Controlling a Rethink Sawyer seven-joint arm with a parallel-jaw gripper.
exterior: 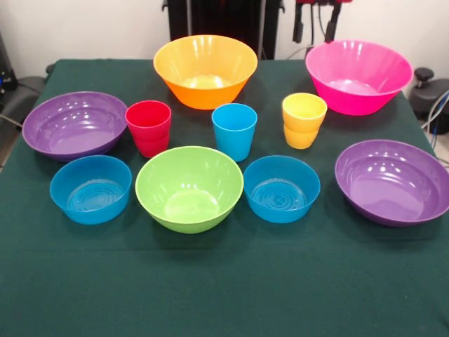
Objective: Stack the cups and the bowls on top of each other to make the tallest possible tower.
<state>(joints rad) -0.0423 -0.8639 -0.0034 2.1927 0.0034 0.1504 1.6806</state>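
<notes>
Green cloth covers the counter point(224, 295), and ten plastic pieces stand on it, all upright with their mouths up and none stacked. At the far side sit the two largest bowls: the orange bowl point(205, 70) near the middle and the pink bowl point(358, 75) to its right in the front view. In front of them runs a row of three cups, well apart from each other: the red cup point(149, 127), the blue cup point(234, 130) and the yellow cup point(304, 119). A purple bowl point(75, 124) sits at the left end, just beside the red cup, and a second purple bowl point(393, 181) sits at the right edge, a little nearer the camera. The nearest row holds a small blue bowl point(90, 188), the green bowl point(189, 187) in the middle, and another small blue bowl point(281, 188); the green one stands just beside its blue neighbours on either side. At the top edge, above the pink bowl, the gripper point(315, 24) shows only as dark hanging tips below a red part, clear of everything on the cloth, and it stands wide open.
</notes>
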